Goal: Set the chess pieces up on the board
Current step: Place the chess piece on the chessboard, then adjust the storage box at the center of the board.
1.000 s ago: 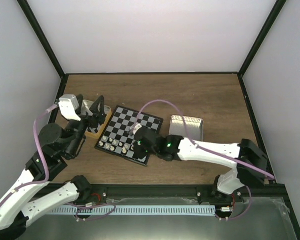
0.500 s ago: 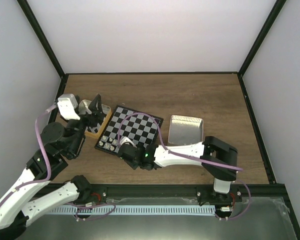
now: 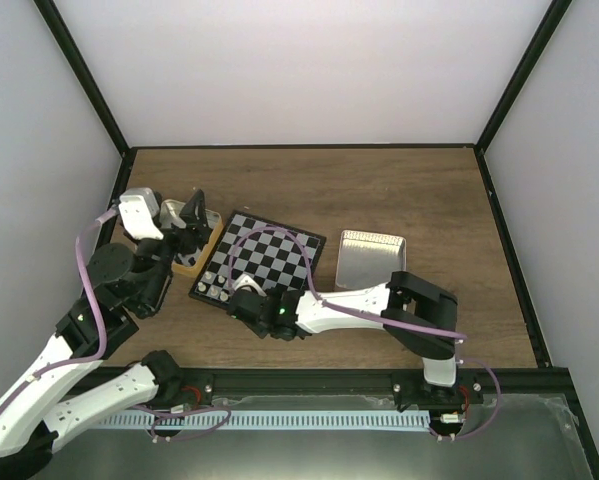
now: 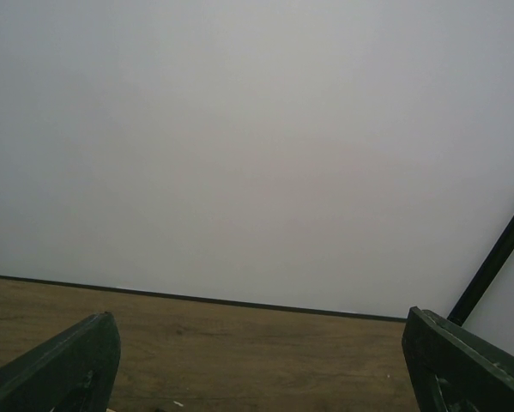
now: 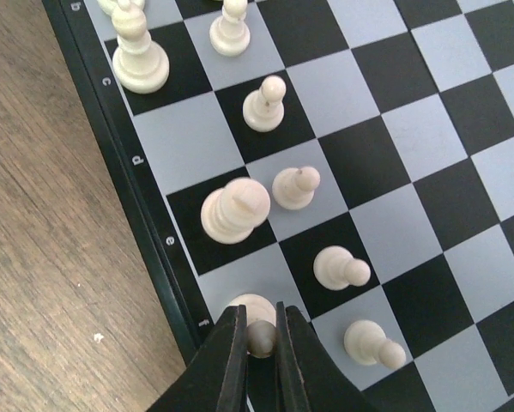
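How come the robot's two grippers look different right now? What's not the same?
The right gripper is pinched shut on a cream chess piece at the board's edge; the left gripper is wide open, holding nothing. The right gripper points down at the board; the left gripper faces the blank wall. Both have two dark fingers.
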`<state>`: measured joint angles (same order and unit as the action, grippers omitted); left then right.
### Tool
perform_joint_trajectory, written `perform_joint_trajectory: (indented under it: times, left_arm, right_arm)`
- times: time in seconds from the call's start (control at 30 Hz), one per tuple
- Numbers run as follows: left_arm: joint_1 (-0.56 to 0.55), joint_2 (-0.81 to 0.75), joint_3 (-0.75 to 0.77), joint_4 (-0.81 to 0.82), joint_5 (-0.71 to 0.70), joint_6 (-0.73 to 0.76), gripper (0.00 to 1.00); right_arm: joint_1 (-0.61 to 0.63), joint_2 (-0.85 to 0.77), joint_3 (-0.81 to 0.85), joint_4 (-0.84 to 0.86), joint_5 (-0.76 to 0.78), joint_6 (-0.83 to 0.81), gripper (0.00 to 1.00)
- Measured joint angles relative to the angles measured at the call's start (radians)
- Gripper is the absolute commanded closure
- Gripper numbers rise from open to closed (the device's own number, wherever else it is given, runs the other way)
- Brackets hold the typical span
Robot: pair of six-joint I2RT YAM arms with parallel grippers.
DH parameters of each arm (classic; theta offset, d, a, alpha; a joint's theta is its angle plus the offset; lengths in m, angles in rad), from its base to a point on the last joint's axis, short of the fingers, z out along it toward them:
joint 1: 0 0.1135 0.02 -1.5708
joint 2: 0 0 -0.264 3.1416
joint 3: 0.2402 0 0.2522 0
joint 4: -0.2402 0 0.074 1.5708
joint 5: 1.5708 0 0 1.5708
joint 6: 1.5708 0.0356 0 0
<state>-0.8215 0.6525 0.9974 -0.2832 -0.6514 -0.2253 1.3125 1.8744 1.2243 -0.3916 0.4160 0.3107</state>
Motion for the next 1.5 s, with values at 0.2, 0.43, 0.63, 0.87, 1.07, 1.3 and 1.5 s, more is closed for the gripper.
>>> perform_joint_trajectory:
  times: [0.2,0.43,0.63,0.87,1.07,1.3,1.5]
  left_arm:
    - [0.0,0.001,-0.003,-0.001,0.0,-0.003,0.08]
    - [0.0,0.007,-0.005,-0.002,0.0,-0.003,0.08]
    - [0.0,0.015,-0.005,-0.003,0.0,-0.003,0.08]
    - [0.0,0.018,-0.005,-0.002,0.001,-0.002,0.05]
    - [0.0,0.014,-0.005,-0.002,-0.003,0.001,0.02]
    - [0.0,0.005,-0.005,0.0,-0.006,0.002,0.0]
    - [0.001,0.006,-0.053,0.019,0.068,0.006,0.0]
  right_arm:
    - [0.0,0.014,0.011,0.003,0.009,0.0,0.94]
    - [0.0,0.014,0.013,-0.005,0.015,0.014,0.76]
    - [0.0,0.009,0.043,-0.029,0.016,0.041,0.6]
    - [-0.025,-0.1,0.055,-0.033,-0.025,0.096,0.53]
    - [-0.139,-0.309,-0.03,0.003,-0.068,0.167,0.45]
    - [-0.404,-0.473,-0.191,-0.023,-0.134,0.203,0.41]
    - [-0.664,-0.54,-0.295,-0.126,-0.163,0.204,0.32]
